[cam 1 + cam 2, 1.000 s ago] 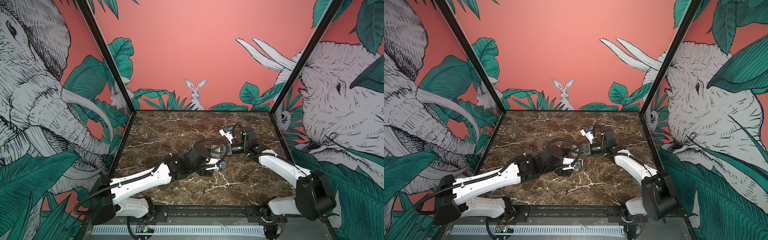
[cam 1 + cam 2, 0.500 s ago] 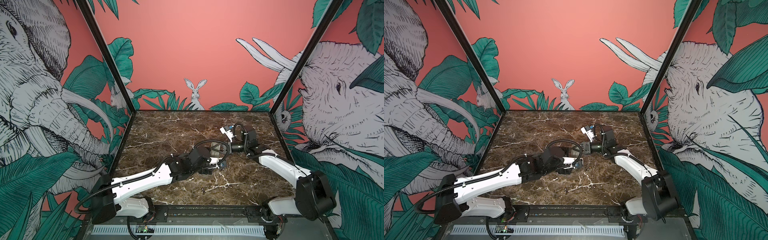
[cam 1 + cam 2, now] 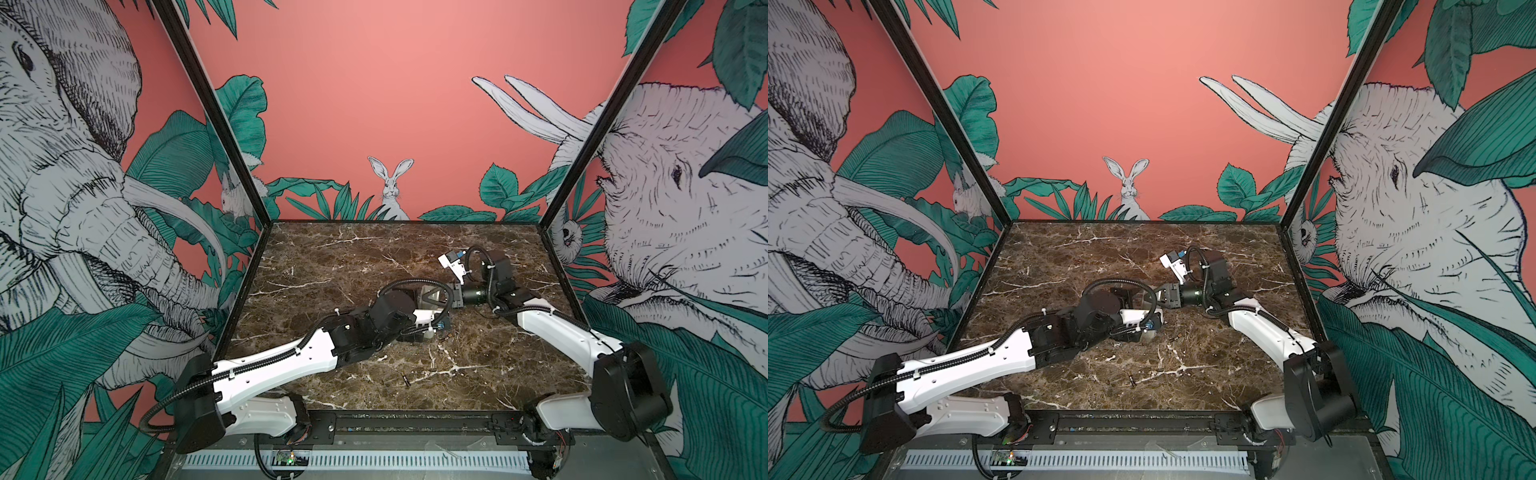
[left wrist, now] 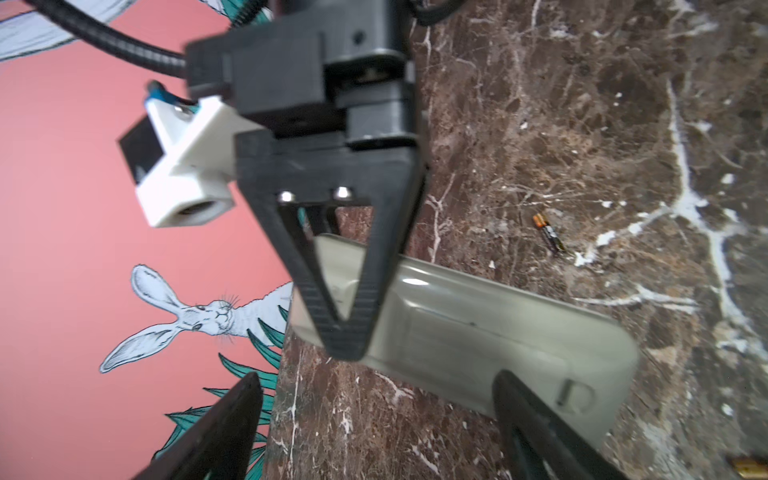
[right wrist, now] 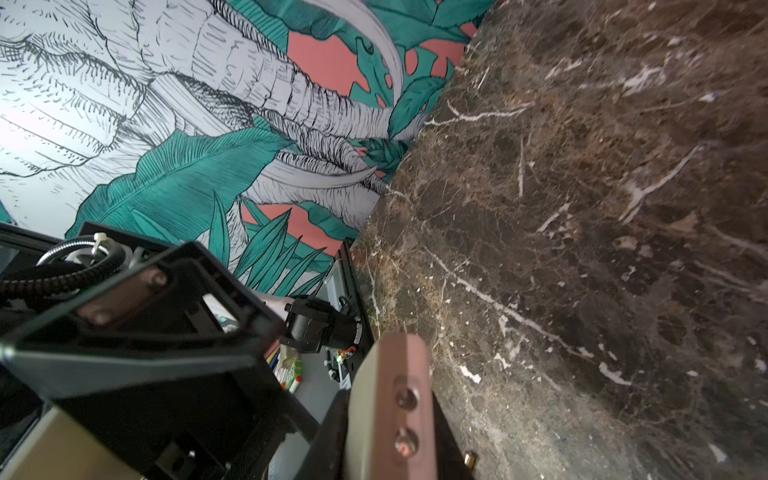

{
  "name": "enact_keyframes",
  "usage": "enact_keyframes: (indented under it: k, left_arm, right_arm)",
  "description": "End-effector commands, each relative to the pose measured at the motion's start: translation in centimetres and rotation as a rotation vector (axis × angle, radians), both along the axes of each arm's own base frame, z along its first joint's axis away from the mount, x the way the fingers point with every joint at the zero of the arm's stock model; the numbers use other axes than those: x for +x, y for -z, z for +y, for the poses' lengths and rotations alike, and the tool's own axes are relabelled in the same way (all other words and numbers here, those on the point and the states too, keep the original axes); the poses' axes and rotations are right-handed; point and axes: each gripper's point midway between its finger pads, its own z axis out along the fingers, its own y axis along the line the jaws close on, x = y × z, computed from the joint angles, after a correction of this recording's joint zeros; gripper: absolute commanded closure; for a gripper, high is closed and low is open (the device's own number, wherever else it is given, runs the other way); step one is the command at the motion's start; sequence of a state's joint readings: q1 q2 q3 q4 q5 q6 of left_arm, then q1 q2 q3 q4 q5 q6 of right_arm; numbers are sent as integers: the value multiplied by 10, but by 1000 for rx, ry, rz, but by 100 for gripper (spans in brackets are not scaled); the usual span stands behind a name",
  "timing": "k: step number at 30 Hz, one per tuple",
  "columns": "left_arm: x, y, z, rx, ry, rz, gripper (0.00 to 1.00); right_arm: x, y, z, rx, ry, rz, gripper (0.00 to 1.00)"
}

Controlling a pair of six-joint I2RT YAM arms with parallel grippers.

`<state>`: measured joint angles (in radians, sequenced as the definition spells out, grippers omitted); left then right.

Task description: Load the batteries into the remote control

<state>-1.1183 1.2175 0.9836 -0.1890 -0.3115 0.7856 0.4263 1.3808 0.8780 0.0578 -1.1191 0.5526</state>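
The remote control [image 4: 478,340] hangs above the marble table, grey-beige back towards the left wrist camera. My right gripper [image 4: 345,332] is shut on one end of it. In both top views that grip sits mid-table [image 3: 436,296] [image 3: 1152,297]. The right wrist view shows the remote's end [image 5: 395,399] between the fingers. My left gripper [image 4: 374,432] is open, one finger [image 4: 536,436] in front of the remote's other end, the other wide of it. One of the batteries [image 4: 548,232] lies on the table beyond the remote; another [image 3: 405,380] [image 3: 1132,379] lies nearer the front edge.
The dark marble table [image 3: 332,257] is walled on three sides by printed panels. The two arms meet near its middle, the left arm's cable loop [image 3: 415,282] arching over the grippers. A brass battery tip [image 5: 469,459] shows beside the right fingers.
My left gripper has shifted slightly left and closer to the remote, still open. The right arm and the remote have held still.
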Motion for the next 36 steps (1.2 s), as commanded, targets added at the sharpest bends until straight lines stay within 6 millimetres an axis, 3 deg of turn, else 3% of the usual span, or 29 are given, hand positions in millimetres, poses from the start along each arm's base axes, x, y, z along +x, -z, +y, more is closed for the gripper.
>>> enact_keyframes:
  k: [1, 7, 12, 16, 27, 36]
  left_arm:
    - [4, -18, 5, -42, -23, -56, 12]
    - [-14, -12, 2, -42, 53, 16, 12]
    - [-41, -14, 3, -122, 120, 174, 9]
    - [-55, -17, 10, -184, 145, 279, 8]
    - [-76, -11, 16, -221, 245, 520, 7]
    - [-72, 3, 22, -173, 216, 501, 7]
  right_arm:
    - [-9, -11, 3, 23, -55, -15, 100]
    - [-10, -12, 2, 22, -53, -18, 100]
    - [-11, -27, 5, 89, -59, -22, 100]
    - [-10, -24, 5, 88, -60, -13, 100]
    - [-29, -29, 19, 128, -121, 21, 100]
    - [-36, -24, 27, 173, -141, 99, 100]
